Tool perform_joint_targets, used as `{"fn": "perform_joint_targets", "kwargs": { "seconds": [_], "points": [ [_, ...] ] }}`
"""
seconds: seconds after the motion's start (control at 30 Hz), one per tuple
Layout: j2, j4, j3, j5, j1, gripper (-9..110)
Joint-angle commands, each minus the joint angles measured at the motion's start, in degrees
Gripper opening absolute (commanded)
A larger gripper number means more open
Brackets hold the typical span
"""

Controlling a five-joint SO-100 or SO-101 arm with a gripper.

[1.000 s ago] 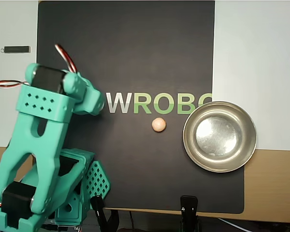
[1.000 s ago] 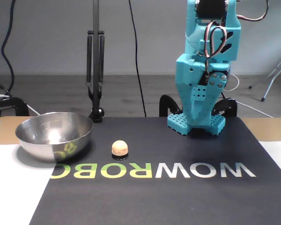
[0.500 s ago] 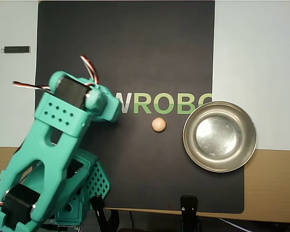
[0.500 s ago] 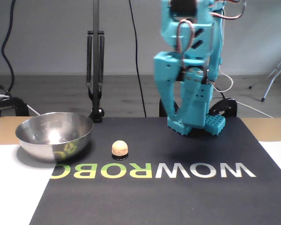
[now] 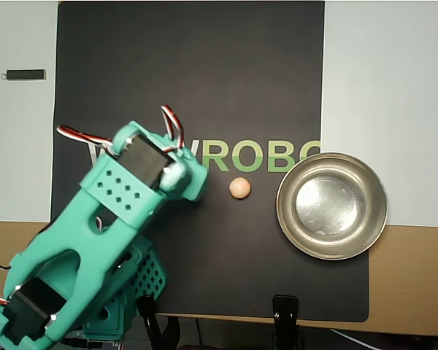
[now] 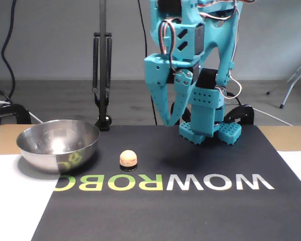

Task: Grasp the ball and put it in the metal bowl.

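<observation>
The small, smooth, pale tan ball (image 5: 239,188) rests on the black rectangular mat (image 5: 204,73), just below the green and white lettering (image 5: 259,155) in the overhead view. In the fixed view the ball (image 6: 127,158) sits on the mat (image 6: 190,211) just beyond the lettering (image 6: 160,183), which reads reversed there. The round, shiny metal bowl (image 5: 331,205) stands to the right of the ball in the overhead view, near it but apart, overlapping the mat's right edge. In the fixed view the bowl (image 6: 58,144) is to the left of the ball, and nothing lies inside it.

The teal plastic robot arm (image 5: 95,248) reaches from the lower left of the overhead view, its wrist end stopping just left of the ball. In the fixed view the teal two-finger gripper (image 6: 169,123) hangs in the air above the mat, pointing downward, to the right of the ball and higher than it. Its fingertips are shut together with no gap, and they pinch nothing. A black clamp lamp stand (image 6: 102,75) rises at the far edge of the table. A small dark bar (image 5: 25,74) lies on the white surface at the far left of the overhead view.
</observation>
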Motion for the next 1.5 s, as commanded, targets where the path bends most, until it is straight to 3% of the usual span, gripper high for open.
{"fn": "perform_joint_targets", "kwargs": {
  "seconds": [0.0, 0.43, 0.63, 0.87, 1.47],
  "points": [
    [1.14, -0.26, -0.09, -1.76, 1.85, 1],
    [0.88, -8.53, 2.11, -3.78, 6.94, 2],
    [0.88, -13.8, 5.8, -3.52, 9.05, 23],
    [0.97, -16.88, 7.12, -3.52, 9.76, 32],
    [0.97, -16.96, 7.21, -3.25, 9.76, 32]
  ]
}}
